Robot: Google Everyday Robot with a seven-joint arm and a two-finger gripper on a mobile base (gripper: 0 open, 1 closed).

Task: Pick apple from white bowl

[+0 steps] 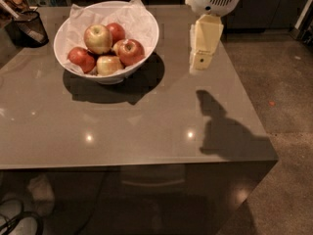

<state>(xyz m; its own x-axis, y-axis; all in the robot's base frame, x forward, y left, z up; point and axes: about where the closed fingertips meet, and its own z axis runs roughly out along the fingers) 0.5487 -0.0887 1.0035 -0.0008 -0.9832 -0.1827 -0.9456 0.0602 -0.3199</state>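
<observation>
The white bowl [113,77], lined with crumpled white paper, stands at the back left of the grey table. It holds several apples. The deep-red apple [130,51] with a yellowish patch at its stem lies on the bowl's right side. A big yellow-green apple [98,38] and a pale yellowish one [109,65] lie beside it. My gripper [199,62], cream-coloured and pointing down, hangs above the table to the right of the bowl, apart from it and holding nothing.
A small black mesh cup [27,28] with utensils stands at the table's far left corner. The table's right edge [254,111] drops to a speckled floor. The arm's shadow [220,126] falls on the table front right.
</observation>
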